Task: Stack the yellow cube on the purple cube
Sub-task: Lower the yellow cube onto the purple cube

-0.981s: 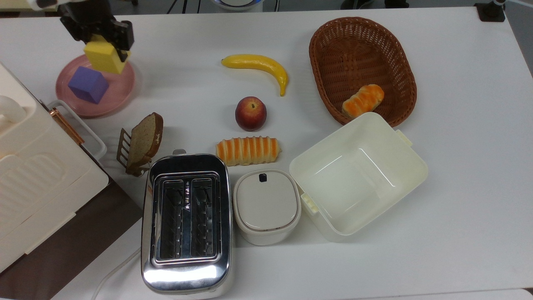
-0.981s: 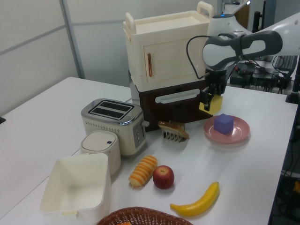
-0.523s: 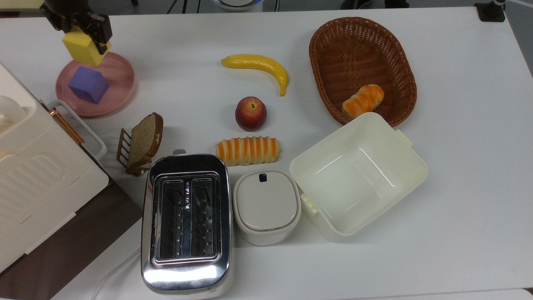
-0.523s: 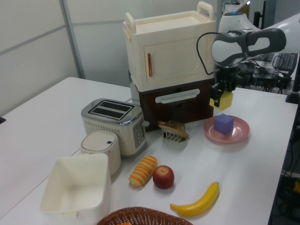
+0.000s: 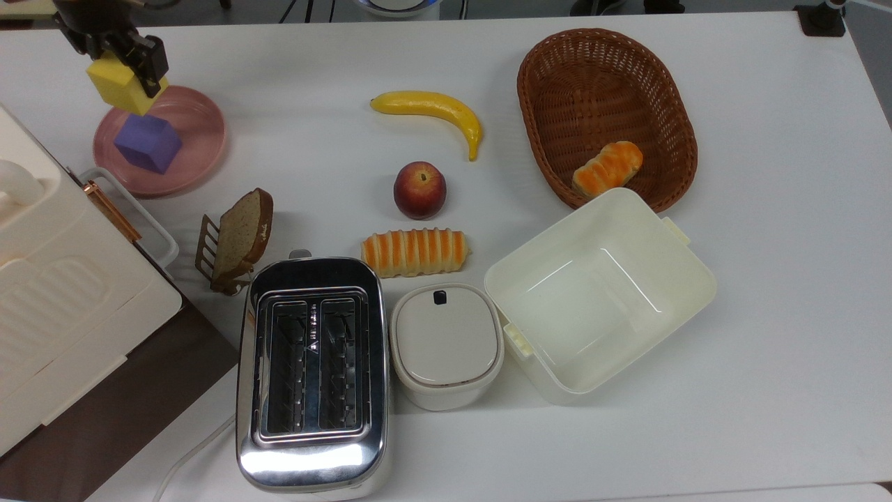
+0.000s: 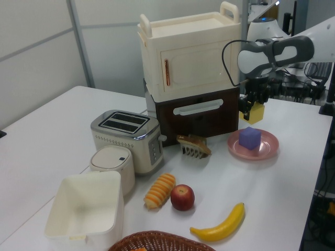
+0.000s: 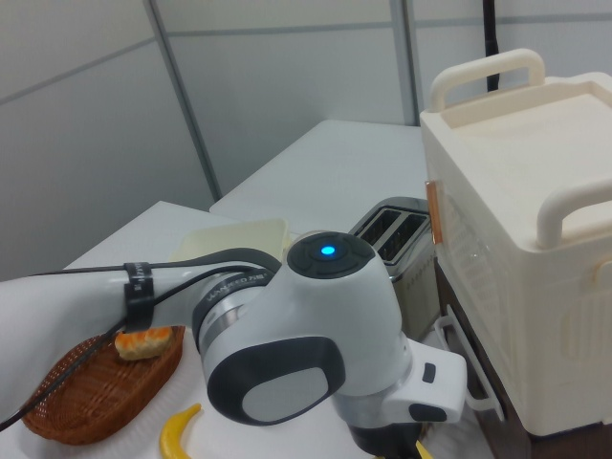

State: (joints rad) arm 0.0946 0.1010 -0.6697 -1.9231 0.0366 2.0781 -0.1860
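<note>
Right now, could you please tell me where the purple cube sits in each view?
Top view: purple cube at upper left, on the pink plate.
Left view: cube at right of centre, on the plate.
Right view: the arm blocks that area.
Shared landmark: the plate, beside the cream cabinet.

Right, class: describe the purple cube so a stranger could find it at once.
Find the pink plate at the top view's upper left, beside the cream cabinet. The purple cube sits on it, the only violet block, below the yellow cube held above it.
</note>
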